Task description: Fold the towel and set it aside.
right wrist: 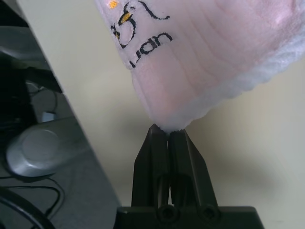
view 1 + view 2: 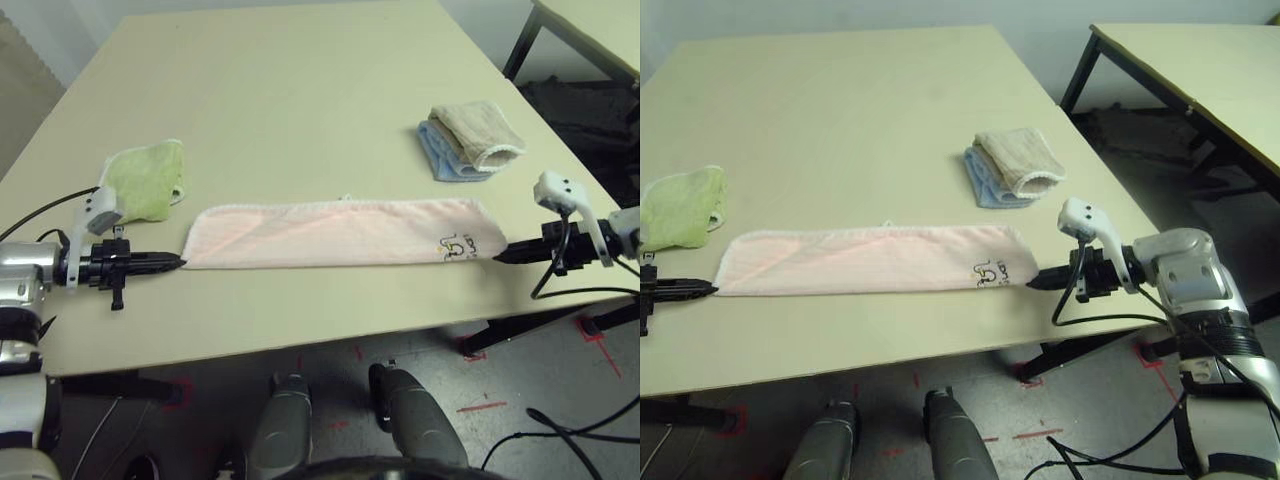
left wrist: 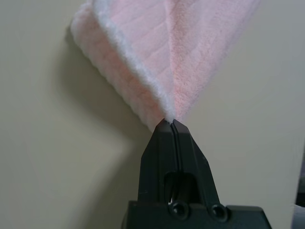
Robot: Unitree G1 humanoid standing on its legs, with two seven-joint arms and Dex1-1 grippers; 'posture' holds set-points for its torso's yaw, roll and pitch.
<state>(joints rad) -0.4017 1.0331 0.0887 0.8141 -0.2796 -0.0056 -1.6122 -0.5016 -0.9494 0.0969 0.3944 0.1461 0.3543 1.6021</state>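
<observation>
The towel (image 2: 340,235) is pale pink with whitish edging and lies as one long narrow strip across the near part of the table. A small dark logo (image 2: 458,246) marks its right end. My left gripper (image 2: 180,262) lies low at the strip's left end, and in the left wrist view it (image 3: 171,121) is shut on the towel's (image 3: 190,52) near corner. At the strip's right end, by the table's edge, my right gripper (image 2: 497,257) is also shut. The right wrist view has it (image 1: 162,128) pinching the corner of the towel (image 1: 205,57) beside the logo.
A small light-green cloth (image 2: 148,180) lies just behind my left gripper. A beige cloth folded over a blue one (image 2: 470,138) sits at the back right. The table's front edge (image 2: 300,345) runs close below the towel. A second table (image 2: 1220,70) stands to the right.
</observation>
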